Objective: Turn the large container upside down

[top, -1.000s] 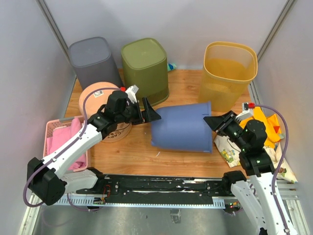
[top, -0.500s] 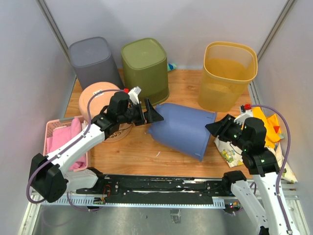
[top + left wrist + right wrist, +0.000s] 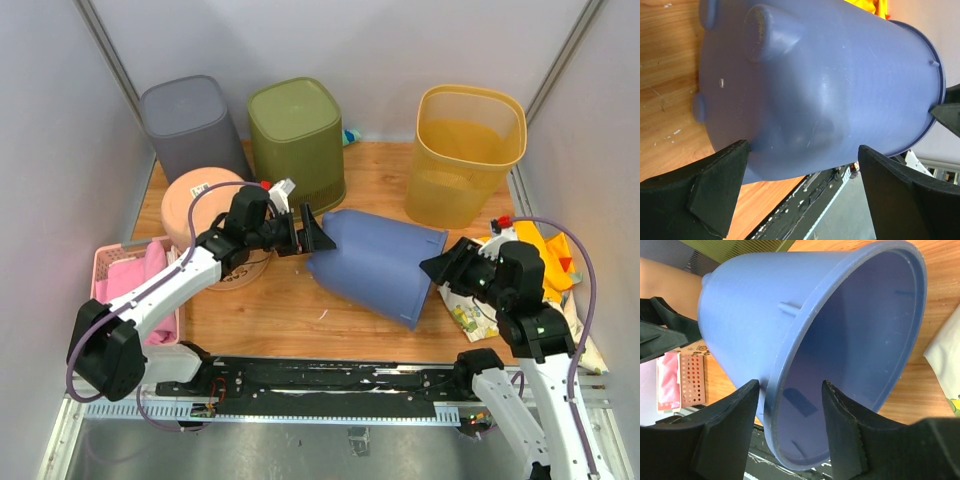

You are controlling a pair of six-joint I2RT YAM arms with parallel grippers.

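Note:
The large container (image 3: 375, 262) is a blue bucket lying on its side on the wooden table, base to the left and mouth to the lower right. My left gripper (image 3: 316, 235) stands open at the base, its fingers spread either side of the blue bottom (image 3: 830, 85) without clamping it. In the left wrist view that gripper (image 3: 802, 150) shows wide-apart black fingers. My right gripper (image 3: 440, 268) is at the mouth. In the right wrist view it (image 3: 790, 385) straddles the rim (image 3: 777, 405), one finger outside the wall, one inside, with gaps, so it is open.
A yellow bin (image 3: 468, 150), an olive bin (image 3: 298, 140) and a grey bin (image 3: 192, 122) stand along the back. A peach round tub (image 3: 200, 198) and a pink basket (image 3: 112, 290) sit left. Coloured cloths (image 3: 555, 262) lie right. The black rail (image 3: 330, 375) runs along the near edge.
The blue container has swung so its mouth points lower right. My right gripper's jaws have spread apart off the rim. My left gripper has followed the base slightly to the right.

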